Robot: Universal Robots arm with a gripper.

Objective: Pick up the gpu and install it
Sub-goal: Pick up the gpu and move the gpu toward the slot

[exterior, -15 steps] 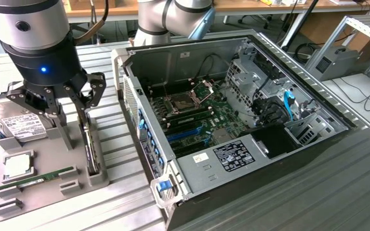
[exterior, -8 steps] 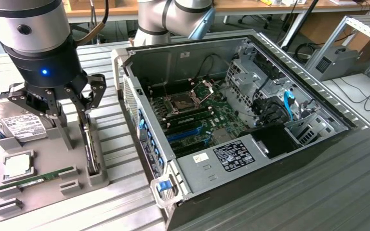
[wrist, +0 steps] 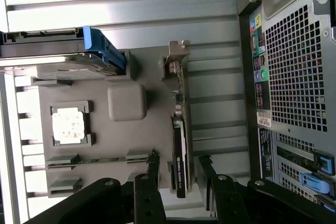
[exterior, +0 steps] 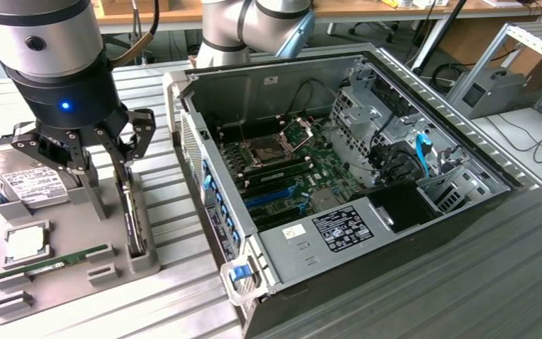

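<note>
So the black two-finger gripper (wrist: 178,157) is hanging right over the grey moulded parts tray (exterior: 64,282), jaws standing fairly wide apart and holding nothing. The gpu (wrist: 180,129), a thin dark card with a black cooler and a silvery metal end bracket, is standing on edge in its slot on the side of the tray nearest the open grey tower computer case (exterior: 252,78). In the wrist view the fingers (wrist: 153,163) are sitting one on each side of the card, at the end away from the bracket, with a gap showing on both sides. The boxy silver hard drive (exterior: 26,187) and a square silver processor chip (exterior: 26,241) are sitting in the same tray.
</note>
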